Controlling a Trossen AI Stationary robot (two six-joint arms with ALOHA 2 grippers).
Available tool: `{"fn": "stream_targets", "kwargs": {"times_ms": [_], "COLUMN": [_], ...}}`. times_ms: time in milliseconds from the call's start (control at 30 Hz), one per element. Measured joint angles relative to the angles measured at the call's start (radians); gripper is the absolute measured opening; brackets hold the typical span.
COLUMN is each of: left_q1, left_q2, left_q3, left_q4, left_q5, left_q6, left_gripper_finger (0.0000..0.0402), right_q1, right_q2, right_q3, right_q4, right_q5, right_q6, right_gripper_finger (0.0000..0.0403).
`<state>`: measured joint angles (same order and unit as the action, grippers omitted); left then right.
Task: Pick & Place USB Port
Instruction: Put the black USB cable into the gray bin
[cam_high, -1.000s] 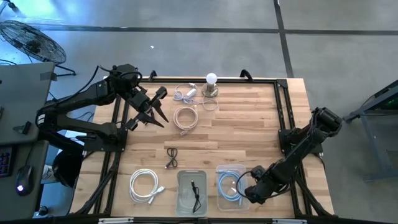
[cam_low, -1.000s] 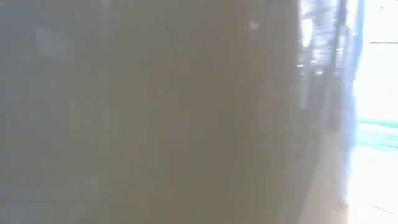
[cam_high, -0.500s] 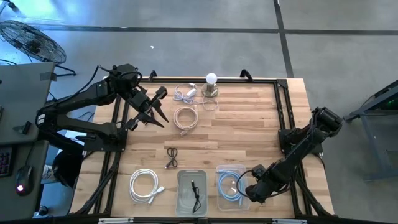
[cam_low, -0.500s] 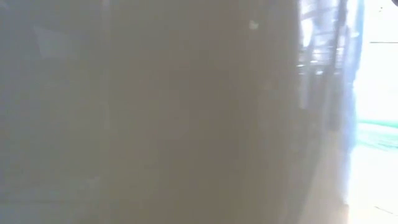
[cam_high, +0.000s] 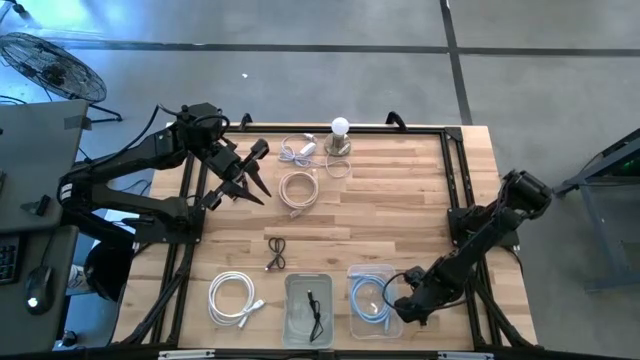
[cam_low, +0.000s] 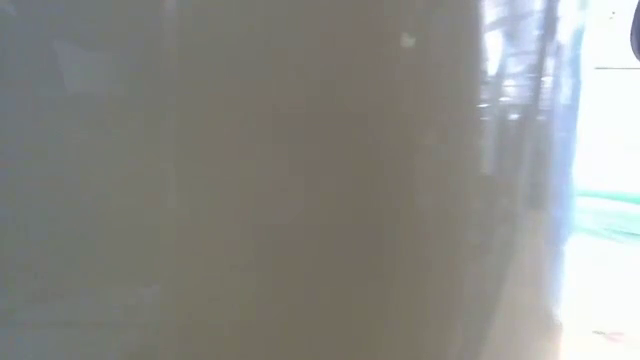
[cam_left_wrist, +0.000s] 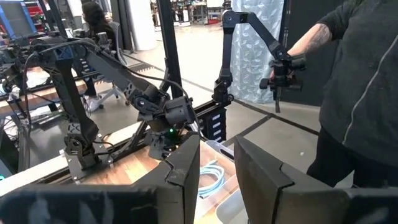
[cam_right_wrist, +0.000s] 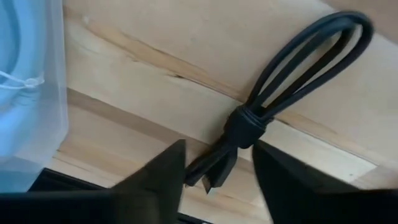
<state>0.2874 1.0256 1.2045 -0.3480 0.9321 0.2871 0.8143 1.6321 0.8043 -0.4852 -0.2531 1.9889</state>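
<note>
i'm early in this one, by my reading: the pick is being set up and no placing has begun. my right gripper (cam_high: 398, 300) is down at the near edge of the tabletop (cam_high: 400, 200), just beside the clear bin (cam_high: 352, 318) that holds a blue cable (cam_high: 366, 300). in the right wrist view a black cable (cam_right_wrist: 273, 93), bundled and tied at its middle, lies flat on the wood with its plug end (cam_right_wrist: 208, 180) in the gap between my right jaws; the jaws stand spread on either side of it and are not touching it as far as i can see, so nothing is held yet. i take this black cable to be the usb piece for the task, though the plug is too small for me to be sure. my left gripper (cam_high: 243, 175) waits raised over the far left of the tabletop, jaws slightly apart and empty in its wrist view. other coils, a white cable (cam_high: 232, 298) and a beige cable (cam_high: 297, 190), lie untouched. the low view shows nothing usable. what is left: close on the black cable, lift, carry it to a bin, which i judge is the middle bin (cam_high: 292, 312), already holding a black one.
</note>
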Motion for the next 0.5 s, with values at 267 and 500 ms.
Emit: {"fn": "stream_targets", "kwargs": {"times_ms": [267, 500], "left_q1": [0.000, 0.000], "left_q2": [0.000, 0.000], "left_q3": [0.000, 0.000], "left_q4": [0.000, 0.000], "left_q5": [0.000, 0.000], "left_q6": [0.001, 0.004], "left_gripper_finger": [0.0097, 0.0097], "right_q1": [-0.003, -0.001], "right_q2": [0.000, 0.003], "right_q3": [-0.040, 0.016], "right_q4": [0.058, -0.034], "right_q5": [-0.012, 0.011], "right_q6": [-0.044, -0.073], "right_gripper_finger": [0.0020, 0.0002]}}
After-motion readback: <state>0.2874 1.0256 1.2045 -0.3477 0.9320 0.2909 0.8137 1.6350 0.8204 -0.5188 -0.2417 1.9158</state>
